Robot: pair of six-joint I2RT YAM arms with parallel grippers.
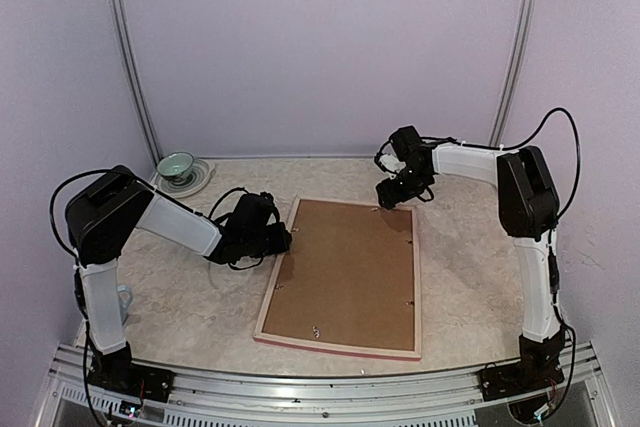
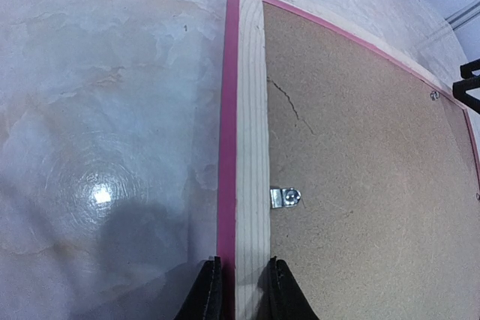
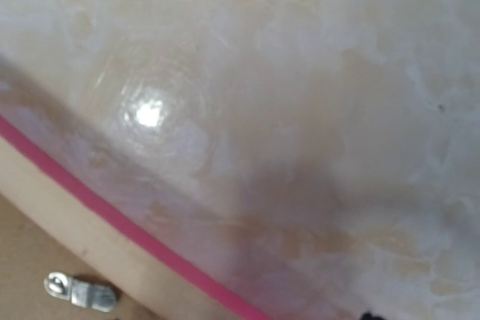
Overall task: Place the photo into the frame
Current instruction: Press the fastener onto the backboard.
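The frame lies face down in the middle of the table, pale wood up and pink on its outer edge. A plain brown backing board fills it. The photo is hidden. My left gripper is shut on the frame's left rail. In the left wrist view one finger is on the pink edge and the other on the inner wood edge of the rail. My right gripper is at the frame's far right corner and looks open and empty. Its wrist view shows the pink rail.
Small metal turn clips sit on the rails over the board. A green bowl on a saucer stands at the back left. A pale mug is beside the left arm's base.
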